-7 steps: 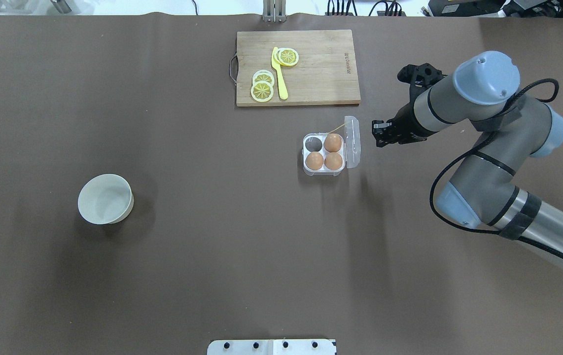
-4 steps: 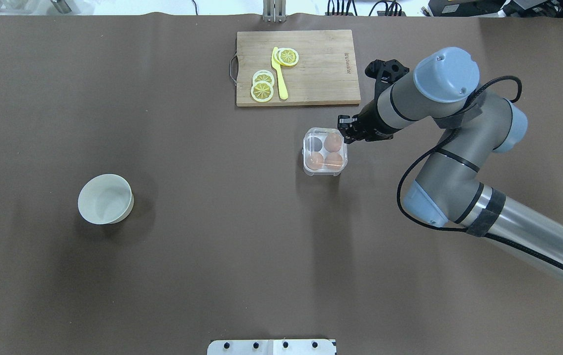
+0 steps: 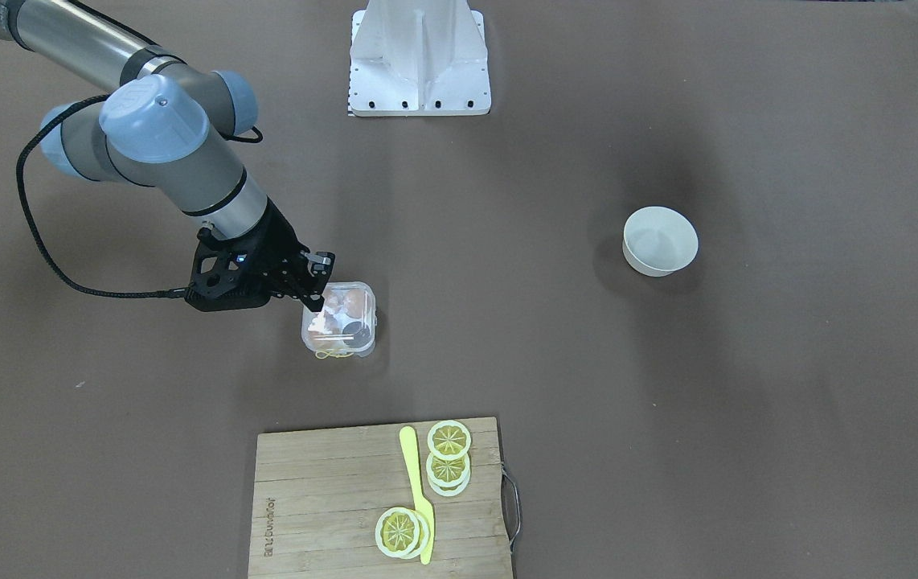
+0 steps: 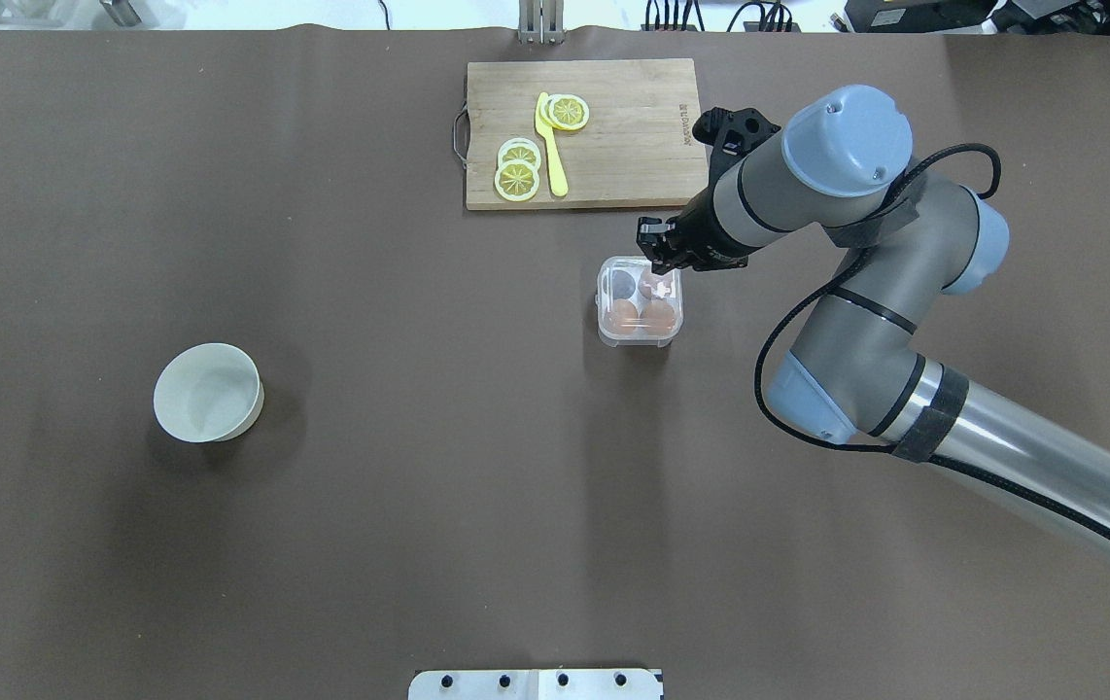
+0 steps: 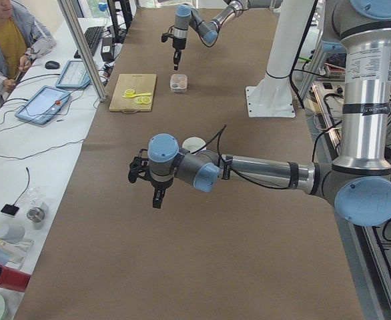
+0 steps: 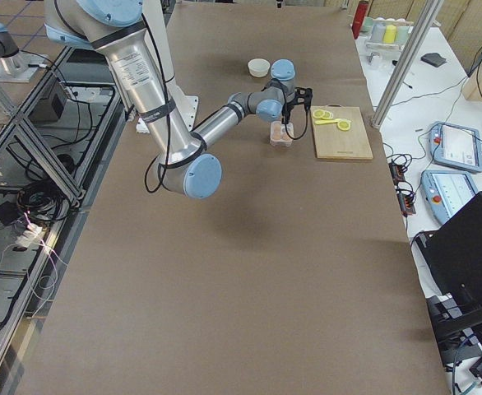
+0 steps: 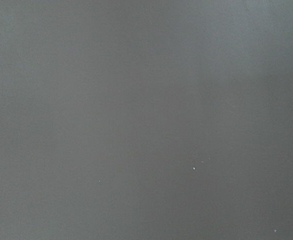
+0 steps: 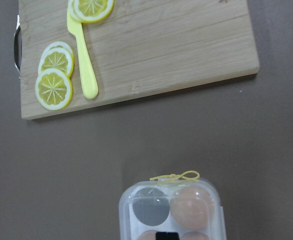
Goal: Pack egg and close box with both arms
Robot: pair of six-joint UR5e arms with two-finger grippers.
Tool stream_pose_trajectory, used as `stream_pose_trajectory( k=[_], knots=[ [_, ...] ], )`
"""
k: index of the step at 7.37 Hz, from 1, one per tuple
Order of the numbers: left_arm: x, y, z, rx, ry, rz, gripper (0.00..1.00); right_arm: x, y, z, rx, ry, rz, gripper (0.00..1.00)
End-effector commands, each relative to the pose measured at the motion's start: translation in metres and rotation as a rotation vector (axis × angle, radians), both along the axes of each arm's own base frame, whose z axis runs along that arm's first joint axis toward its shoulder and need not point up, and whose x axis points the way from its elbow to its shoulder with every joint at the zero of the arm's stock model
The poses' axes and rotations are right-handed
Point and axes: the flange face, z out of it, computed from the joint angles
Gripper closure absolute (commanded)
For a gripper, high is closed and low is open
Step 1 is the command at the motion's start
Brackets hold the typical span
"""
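**Box** (image 4: 640,339): mid-table, just on robot's side of cutting board (image 4: 613,146); lid down over tray. 3 eggs (image 4: 623,313) inside; 4th cell, far-left in overhead view, empty. Yellow tag (image 8: 175,176) at box's far edge.
**R gripper** (image 4: 656,261): tip over box's far-right corner, contact w/ lid unclear. Fingers appear closed together, gripping nothing.
**L gripper** (image 5: 157,199): above bare table, well apart from box; finger opening cannot tell.
**Bowl** (image 4: 208,392): robot's left side.
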Motion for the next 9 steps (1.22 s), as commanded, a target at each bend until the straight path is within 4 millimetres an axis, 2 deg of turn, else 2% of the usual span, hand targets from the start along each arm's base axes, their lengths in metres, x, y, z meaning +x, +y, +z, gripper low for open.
stream_pose_trajectory(
  k=[1, 2, 3, 4, 5, 6, 8, 9],
  knots=[
    [-0.004, 0.002, -0.002, -0.01, 0.028, -0.001, 0.02, 0.089, -0.024, 0.006, -0.054, -0.015, -0.009, 1.0],
    [-0.004, 0.003, 0.0, -0.075, 0.051, 0.007, 0.02, 0.144, -0.027, 0.042, -0.027, 0.012, -0.016, 1.0],
    [-0.005, 0.003, 0.002, -0.081, 0.046, 0.009, 0.02, 0.2, -0.029, 0.095, 0.056, 0.058, -0.07, 1.0],
    [-0.023, 0.003, 0.005, -0.07, 0.041, -0.013, 0.02, 0.269, -0.02, 0.165, 0.118, 0.124, -0.104, 1.0],
    [-0.027, 0.004, 0.013, -0.047, 0.03, 0.014, 0.02, 0.327, -0.009, 0.224, 0.174, 0.202, -0.15, 1.0],
    [-0.042, 0.012, 0.023, -0.041, 0.017, 0.019, 0.02, 0.376, 0.0, 0.26, 0.185, 0.264, -0.207, 1.0],
    [-0.071, 0.024, 0.044, -0.039, -0.047, 0.048, 0.02, 0.44, 0.023, 0.331, 0.213, 0.336, -0.326, 1.0],
    [-0.083, 0.03, 0.057, -0.043, -0.106, 0.096, 0.02, 0.458, 0.035, 0.368, 0.204, 0.344, -0.354, 1.0]
  ],
)
